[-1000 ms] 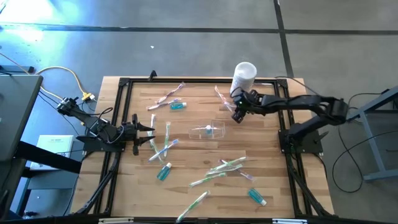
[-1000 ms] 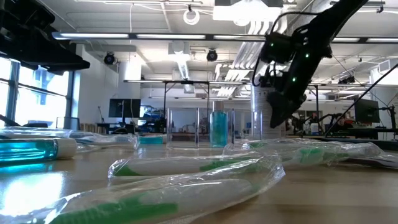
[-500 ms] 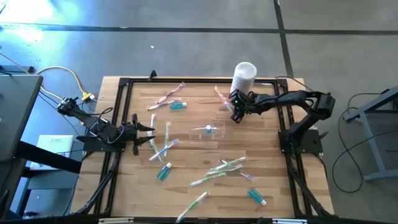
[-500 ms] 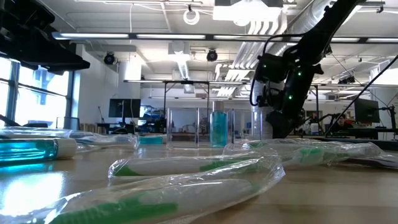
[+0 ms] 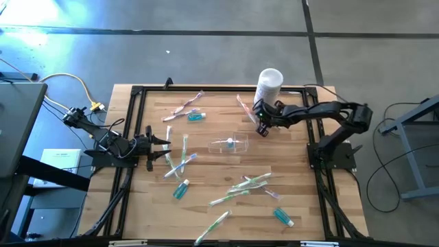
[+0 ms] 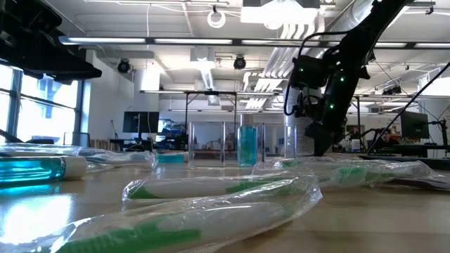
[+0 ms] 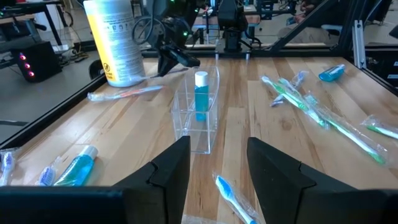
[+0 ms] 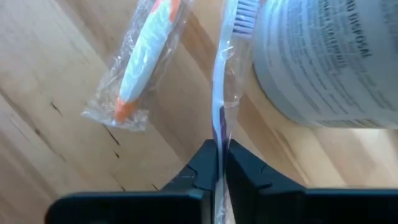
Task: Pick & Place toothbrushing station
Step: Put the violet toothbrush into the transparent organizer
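1. Right gripper jaws pinching wrapped pink toothbrush on counter, beside white canister.
2. Canister print too blurred to read.
3. Left gripper jaws spread, facing clear cup.

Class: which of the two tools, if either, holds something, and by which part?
The right tool is shut on the handle of a slim wrapped purple-bristled toothbrush beside the white canister. The left tool holds nothing.
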Robot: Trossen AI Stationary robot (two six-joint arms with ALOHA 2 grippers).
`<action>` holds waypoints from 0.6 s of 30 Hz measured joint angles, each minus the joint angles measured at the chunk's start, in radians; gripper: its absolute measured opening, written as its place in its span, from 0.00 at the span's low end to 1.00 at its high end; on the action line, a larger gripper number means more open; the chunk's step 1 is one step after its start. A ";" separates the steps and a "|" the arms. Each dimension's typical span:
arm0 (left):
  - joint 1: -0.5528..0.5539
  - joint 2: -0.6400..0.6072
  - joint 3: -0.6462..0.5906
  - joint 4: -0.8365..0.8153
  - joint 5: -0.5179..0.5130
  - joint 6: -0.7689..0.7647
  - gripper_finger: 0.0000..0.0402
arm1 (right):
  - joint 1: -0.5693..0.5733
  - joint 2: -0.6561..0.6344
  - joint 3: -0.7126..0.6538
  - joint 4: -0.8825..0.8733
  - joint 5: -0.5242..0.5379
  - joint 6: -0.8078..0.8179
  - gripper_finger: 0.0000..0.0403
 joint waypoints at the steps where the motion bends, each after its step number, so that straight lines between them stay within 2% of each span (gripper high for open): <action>1: 0.000 0.000 0.000 0.000 0.000 0.000 0.39 | 0.009 -0.009 0.000 -0.006 0.014 0.009 0.03; 7: 0.000 0.000 0.000 0.000 0.000 0.000 0.39 | 0.106 -0.118 0.000 -0.058 0.043 0.091 0.02; 13: 0.000 0.000 0.000 0.000 0.000 0.000 0.39 | 0.301 -0.275 0.001 -0.043 0.074 0.155 0.02; 15: 0.000 0.000 0.000 0.000 0.000 0.000 0.39 | 0.369 -0.312 -0.001 0.030 0.122 0.155 0.02; 18: 0.000 0.000 0.000 0.000 0.000 -0.007 0.39 | 0.453 -0.353 -0.047 0.259 0.162 0.080 0.02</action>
